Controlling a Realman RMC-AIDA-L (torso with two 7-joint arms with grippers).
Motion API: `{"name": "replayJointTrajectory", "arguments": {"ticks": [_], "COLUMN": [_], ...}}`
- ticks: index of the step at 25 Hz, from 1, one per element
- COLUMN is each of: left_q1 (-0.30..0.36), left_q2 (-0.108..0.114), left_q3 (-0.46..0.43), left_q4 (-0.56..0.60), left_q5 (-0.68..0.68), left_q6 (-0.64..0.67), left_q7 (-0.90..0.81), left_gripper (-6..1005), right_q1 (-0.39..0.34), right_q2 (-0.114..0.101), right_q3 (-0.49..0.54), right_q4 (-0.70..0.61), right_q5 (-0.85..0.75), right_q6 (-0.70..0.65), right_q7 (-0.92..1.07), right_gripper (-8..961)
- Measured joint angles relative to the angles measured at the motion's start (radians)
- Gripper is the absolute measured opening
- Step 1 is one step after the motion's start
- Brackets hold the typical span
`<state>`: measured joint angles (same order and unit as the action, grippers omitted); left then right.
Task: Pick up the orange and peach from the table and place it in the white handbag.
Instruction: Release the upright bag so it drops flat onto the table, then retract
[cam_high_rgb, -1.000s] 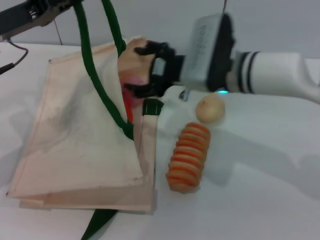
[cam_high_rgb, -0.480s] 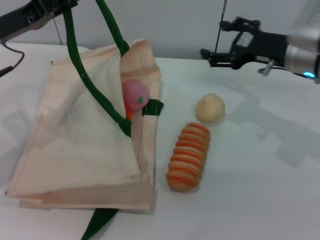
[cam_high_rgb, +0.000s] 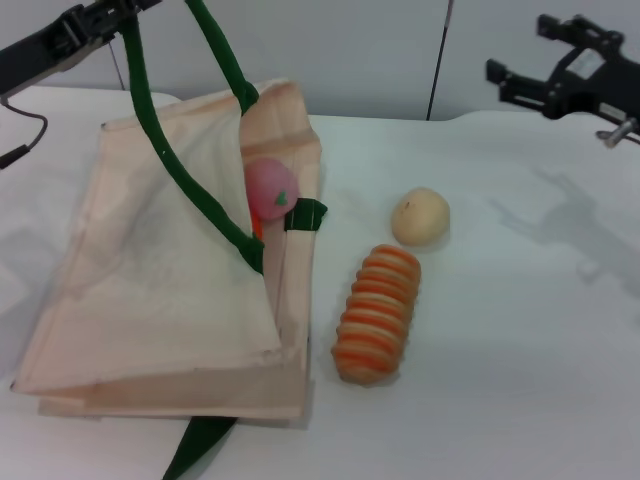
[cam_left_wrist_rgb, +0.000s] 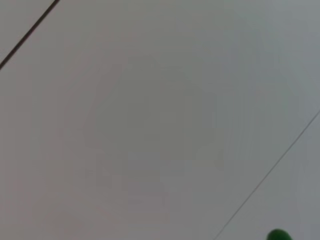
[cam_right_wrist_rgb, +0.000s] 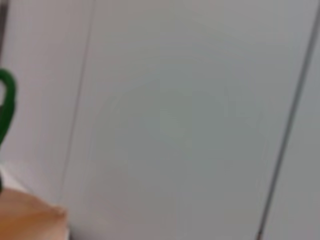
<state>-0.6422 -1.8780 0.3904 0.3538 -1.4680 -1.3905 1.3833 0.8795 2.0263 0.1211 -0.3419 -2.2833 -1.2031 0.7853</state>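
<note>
Right gripper (cam_high_rgb: 520, 55) raised with empty, spread fingers, far from the bag.
Left gripper (cam_high_rgb: 118, 10) holds up a green strap handle (cam_high_rgb: 160, 130) of the white handbag (cam_high_rgb: 150, 290); the peach (cam_high_rgb: 271, 190) lies in its mouth, the orange (cam_high_rgb: 258, 228) just showing beneath.

The head camera looks forward and down from above the worktop (cam_high_rgb: 520, 330), taking in the white handbag (cam_high_rgb: 160, 290) below the left tool (cam_high_rgb: 95, 20) and the right tool (cam_high_rgb: 560, 75) raised at the far right edge. Both wrist cameras face a plain grey wall. The left wrist view catches a green strap (cam_left_wrist_rgb: 278, 235), the right wrist view a bag corner (cam_right_wrist_rgb: 30, 217), both also seen from the head.
</note>
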Motion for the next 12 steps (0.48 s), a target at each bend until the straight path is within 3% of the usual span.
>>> {"name": "replayJointTrajectory", "arguments": {"ticks": [2, 5, 8, 12], "left_q1": [0.006, 0.015, 0.015, 0.012], "left_q2": [0.0, 0.0, 0.002, 0.002], "left_q3": [-0.002, -0.002, 0.002, 0.007], "left_q4": [-0.013, -0.016, -0.016, -0.015], "left_q5": [-0.018, -0.047, -0.057, -0.051], "left_q6": [-0.015, -0.063, -0.173, -0.198], "left_q7": [0.019, 0.035, 0.044, 0.044], "left_gripper": [600, 797, 852, 889], "right_q1": [-0.014, -0.02, -0.021, -0.022], "right_q2": [0.0, 0.0, 0.0, 0.0], "right_q3": [0.0, 0.0, 0.0, 0.0], "right_q4": [0.001, 0.0, -0.001, -0.002], "right_q5": [0.031, 0.046, 0.047, 0.049], "right_q6": [-0.004, -0.01, -0.01, -0.006], "right_q7": [-0.011, -0.014, -0.014, -0.014], "right_gripper": [894, 894, 894, 894]}}
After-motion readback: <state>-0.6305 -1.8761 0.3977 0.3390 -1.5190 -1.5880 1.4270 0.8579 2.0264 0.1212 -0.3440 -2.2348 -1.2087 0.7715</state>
